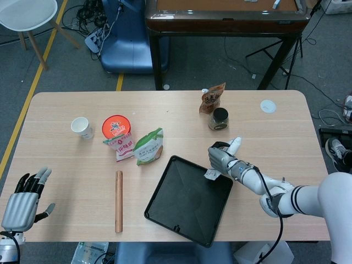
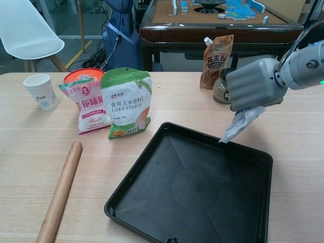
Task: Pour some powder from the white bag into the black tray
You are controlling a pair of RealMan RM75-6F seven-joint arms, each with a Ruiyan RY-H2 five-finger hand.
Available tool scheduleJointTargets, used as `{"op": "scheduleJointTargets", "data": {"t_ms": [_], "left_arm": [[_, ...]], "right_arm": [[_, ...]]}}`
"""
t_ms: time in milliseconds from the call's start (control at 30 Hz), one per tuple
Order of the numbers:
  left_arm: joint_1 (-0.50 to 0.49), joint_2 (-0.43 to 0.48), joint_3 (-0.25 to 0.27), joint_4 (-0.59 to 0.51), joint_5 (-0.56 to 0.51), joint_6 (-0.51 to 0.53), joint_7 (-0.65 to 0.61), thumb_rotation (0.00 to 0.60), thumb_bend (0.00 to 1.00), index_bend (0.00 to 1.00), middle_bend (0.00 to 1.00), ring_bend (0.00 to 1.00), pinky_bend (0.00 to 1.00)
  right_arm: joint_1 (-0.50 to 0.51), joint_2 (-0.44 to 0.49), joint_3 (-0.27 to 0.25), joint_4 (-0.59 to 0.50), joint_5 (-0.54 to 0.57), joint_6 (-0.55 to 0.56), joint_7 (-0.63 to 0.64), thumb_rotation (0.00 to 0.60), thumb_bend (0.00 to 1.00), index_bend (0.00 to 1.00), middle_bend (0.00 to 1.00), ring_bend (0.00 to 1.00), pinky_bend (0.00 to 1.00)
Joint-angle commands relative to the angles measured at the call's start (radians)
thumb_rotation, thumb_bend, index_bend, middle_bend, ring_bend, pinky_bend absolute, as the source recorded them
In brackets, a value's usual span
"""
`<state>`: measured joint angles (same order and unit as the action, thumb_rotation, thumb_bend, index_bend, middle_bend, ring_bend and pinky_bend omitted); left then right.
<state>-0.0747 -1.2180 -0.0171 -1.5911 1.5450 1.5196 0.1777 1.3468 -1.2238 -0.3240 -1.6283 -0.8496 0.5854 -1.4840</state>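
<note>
My right hand grips a small white bag, tilted with its lower corner pointing down over the far right corner of the black tray. The tray lies at the table's front middle and looks empty. My left hand hangs open at the front left edge of the table, fingers spread, holding nothing; the chest view does not show it.
A green-and-white corn starch bag, a pink packet, an orange-lidded tub and a paper cup stand left of the tray. A wooden rolling pin lies front left. A brown pouch and a jar stand behind my right hand.
</note>
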Motion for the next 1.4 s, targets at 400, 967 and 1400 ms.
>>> {"op": "scheduleJointTargets", "data": {"t_ms": [400,967,1400], "left_arm": [[0.0,0.005,-0.001,-0.003,0.001,0.001,-0.001,0.6,0.21,0.07,0.09,0.13,0.07],[-0.009,0.01,-0.005,-0.031,0.002,-0.006,0.033,0.6,0.21,0.07,0.09,0.13,0.07],[-0.016,0.01,-0.004,-0.048,-0.003,-0.022,0.054,0.6,0.21,0.07,0.09,0.13,0.07]], "right_arm": [[0.068,-0.019,-0.082,-0.069,0.122,0.138,0.048,0.6,1.0,1.0,0.89,0.76,0.72],[-0.289,-0.091,0.031,0.164,-0.377,0.334,0.762,0.6,1.0,1.0,0.89,0.76,0.72],[-0.577,-0.234,0.162,0.447,-0.523,0.598,1.415,0.6,1.0,1.0,0.89,0.76,0.72]]}}
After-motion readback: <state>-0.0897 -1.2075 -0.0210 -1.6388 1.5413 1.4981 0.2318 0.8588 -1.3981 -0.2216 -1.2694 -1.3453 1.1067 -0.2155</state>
